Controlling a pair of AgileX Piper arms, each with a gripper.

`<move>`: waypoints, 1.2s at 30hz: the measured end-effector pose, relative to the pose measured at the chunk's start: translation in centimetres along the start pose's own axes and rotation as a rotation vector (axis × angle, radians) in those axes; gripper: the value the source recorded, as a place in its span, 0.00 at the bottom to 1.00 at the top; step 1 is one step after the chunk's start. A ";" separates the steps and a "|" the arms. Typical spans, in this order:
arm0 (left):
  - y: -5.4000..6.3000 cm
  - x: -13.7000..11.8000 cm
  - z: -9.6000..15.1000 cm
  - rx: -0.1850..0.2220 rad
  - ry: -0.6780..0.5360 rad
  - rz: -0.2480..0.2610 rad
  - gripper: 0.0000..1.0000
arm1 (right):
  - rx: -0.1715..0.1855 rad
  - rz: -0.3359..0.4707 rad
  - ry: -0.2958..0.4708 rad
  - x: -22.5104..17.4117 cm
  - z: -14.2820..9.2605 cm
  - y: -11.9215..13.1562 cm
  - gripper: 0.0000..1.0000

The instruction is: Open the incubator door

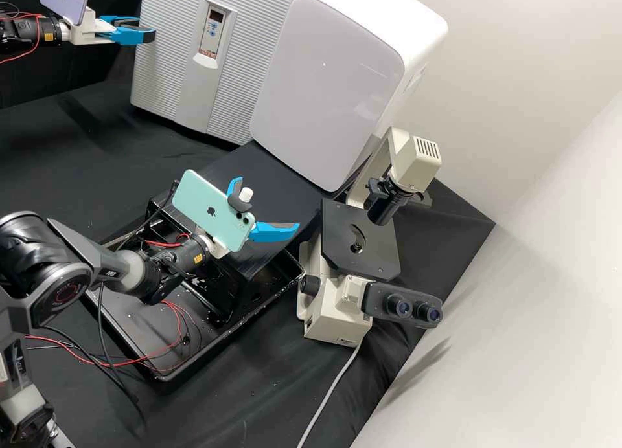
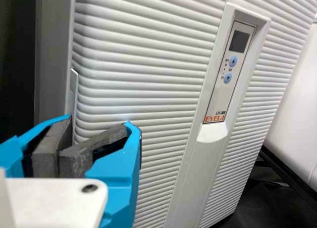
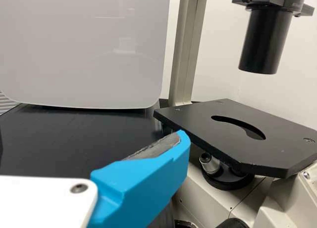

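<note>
In the high view, the left gripper (image 1: 148,30), white with bright blue fingers and dark pads, is at the side edge of the boxy white incubator (image 1: 165,59), whose ribbed front door (image 1: 243,79) looks shut. The right gripper (image 1: 267,204), also white and blue, has its fingers wide apart, near a cream microscope with a black stage (image 1: 369,247). A rounded white cabinet (image 1: 330,79) is beside the incubator. In the left wrist view, the left gripper's (image 2: 96,123) grey pads stand a narrow gap apart at the door's edge; whether they touch it, I cannot tell. In the right wrist view, one blue finger (image 3: 143,183) appears near the black stage.
</note>
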 end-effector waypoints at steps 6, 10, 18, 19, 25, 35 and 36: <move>0.1 -0.4 0.2 0.010 0.001 -0.005 0.00 | 0.000 0.000 0.000 0.0 0.0 0.0 1.00; 0.1 -0.6 0.3 0.020 -0.002 -0.010 0.00 | 0.000 0.000 0.000 0.0 0.0 0.0 1.00; 0.1 -0.9 0.4 0.019 -0.001 -0.012 0.00 | 0.000 0.000 0.000 0.0 0.0 0.0 1.00; 0.1 -1.1 0.6 0.019 -0.002 -0.015 0.00 | 0.000 0.000 0.000 0.0 0.0 0.0 1.00; -0.5 -2.8 1.7 0.018 -0.021 -0.030 0.00 | 0.000 0.000 0.000 0.0 0.0 0.0 1.00; -2.2 -6.3 4.2 0.137 -0.095 -0.052 0.00 | 0.000 0.000 0.000 0.0 0.0 0.0 1.00; -2.4 -6.7 4.5 0.142 -0.106 -0.054 0.00 | 0.000 0.000 0.000 0.0 0.0 0.0 1.00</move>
